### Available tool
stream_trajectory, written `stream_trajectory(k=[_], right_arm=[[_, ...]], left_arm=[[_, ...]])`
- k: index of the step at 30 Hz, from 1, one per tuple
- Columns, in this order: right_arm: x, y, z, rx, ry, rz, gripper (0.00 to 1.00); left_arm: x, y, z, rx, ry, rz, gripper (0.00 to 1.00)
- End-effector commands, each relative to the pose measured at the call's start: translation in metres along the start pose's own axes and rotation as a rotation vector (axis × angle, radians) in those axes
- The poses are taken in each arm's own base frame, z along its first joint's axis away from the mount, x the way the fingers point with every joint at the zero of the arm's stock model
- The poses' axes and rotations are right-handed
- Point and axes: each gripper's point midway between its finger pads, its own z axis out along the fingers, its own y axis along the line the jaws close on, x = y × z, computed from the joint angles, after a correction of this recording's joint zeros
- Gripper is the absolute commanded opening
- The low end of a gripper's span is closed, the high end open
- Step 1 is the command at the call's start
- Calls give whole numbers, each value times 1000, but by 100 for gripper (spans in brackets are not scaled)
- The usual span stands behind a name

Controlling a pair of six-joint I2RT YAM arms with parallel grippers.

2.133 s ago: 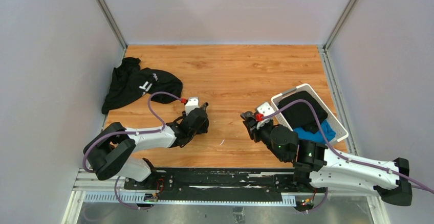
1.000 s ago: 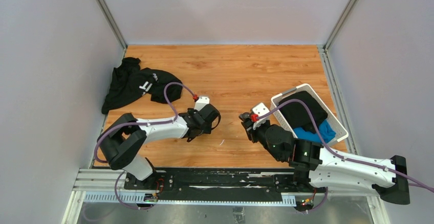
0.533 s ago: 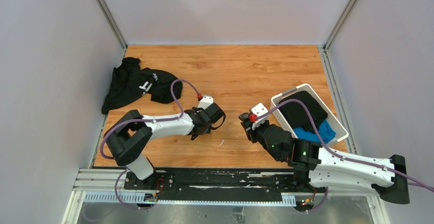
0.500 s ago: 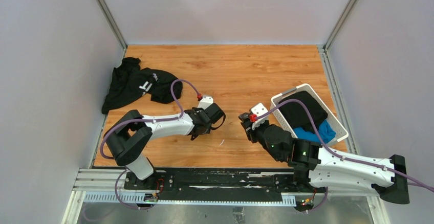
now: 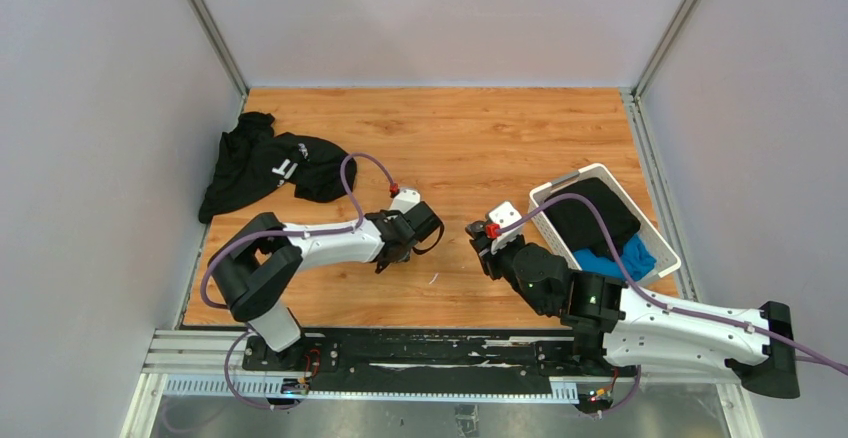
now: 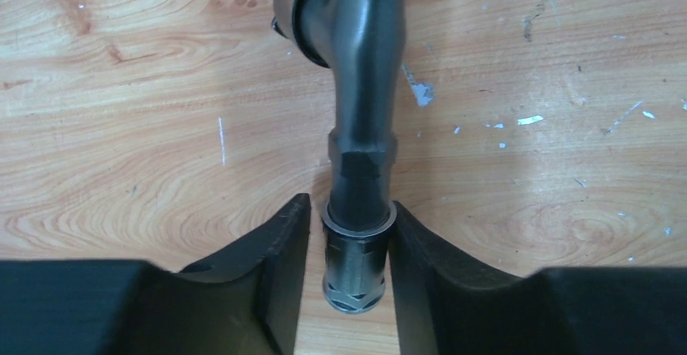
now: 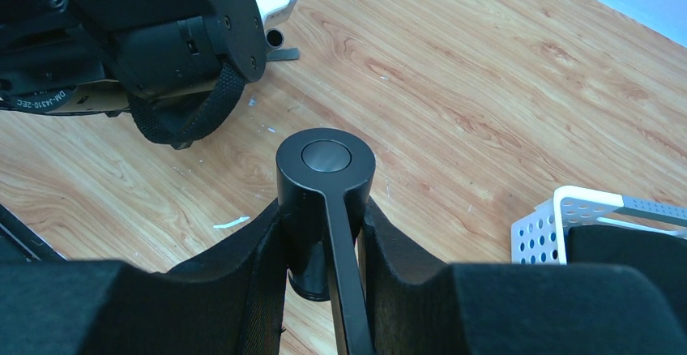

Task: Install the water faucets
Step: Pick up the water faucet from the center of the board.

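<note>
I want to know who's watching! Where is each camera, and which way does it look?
Top: high behind the arms, looking down at the table; both arms, left hand and right hand show.
Left wrist: on the left arm, looking down past its own fingers at a pipe between them.
Right wrist: on the right arm, looking over its fingers, shut on a tap handle, across the table.
Shared: top and right wrist both show the left hand and basket.

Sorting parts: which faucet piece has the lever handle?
The one in the right gripper, a capped lever; the one at the left gripper is a bent pipe.
</note>
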Motion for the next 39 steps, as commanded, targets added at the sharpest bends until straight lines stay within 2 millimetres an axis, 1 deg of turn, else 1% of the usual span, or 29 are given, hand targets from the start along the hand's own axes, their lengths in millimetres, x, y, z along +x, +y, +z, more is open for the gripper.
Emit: stream_trajectory(k=[1,3,4,6,7,8,10,11,13,16,18,19,20,23,25,27,28,30,33,36,39], right_arm=[[-18,1,-1,4,-53,52,0],[-18,1,-1,5,-52,54,0],[-18,1,-2,5,-52,53,0],[-18,1,-1,6,-53,53,0],[-18,2,-1,3,-52,52,0],[-19,1,-1,3,-53,52,0],[-20,2,-1,0,-51,50,0],[-20,2,-2,-4,-52,47,0],[-22,4,-2,-17,-56,42,0],[-26,7,-5,-52,-84,36,0],[-33,10,-6,-74,-131,42,0],[-36,10,-6,-76,-152,47,0],[-40,11,-7,-85,-177,50,0],[-54,22,-8,-139,-240,22,0],[-63,30,-6,-169,-272,20,0],[-73,35,-3,-173,-313,30,0],[-79,44,-3,-219,-337,12,0],[-86,58,-2,-275,-367,-47,0],[-97,70,1,-308,-397,-63,0],[-110,84,-3,-382,-412,-50,0],[-123,92,-5,-405,-493,-18,0]], left_arm=[[13,2,5,-31,42,63,40],[15,1,5,-28,50,69,33],[16,1,6,-28,54,72,27],[16,0,6,-28,60,74,12],[15,0,5,-29,61,74,1],[13,0,3,-27,58,69,0],[4,0,-6,-11,39,47,0],[-4,-1,-13,8,24,27,0],[-28,-4,-36,70,-33,-34,0],[-70,-4,-79,210,-142,-172,0],[-97,2,-109,328,-218,-300,0],[-113,10,-128,393,-280,-373,0],[-125,17,-144,443,-333,-447,0],[-150,36,-180,559,-479,-602,0],[-159,47,-195,597,-530,-667,0],[-163,51,-204,625,-550,-708,0],[-164,51,-208,645,-554,-730,0],[-166,49,-212,694,-549,-762,0],[-168,42,-219,780,-527,-804,0],[-170,37,-223,839,-512,-842,0],[-172,38,-230,896,-522,-909,0]])
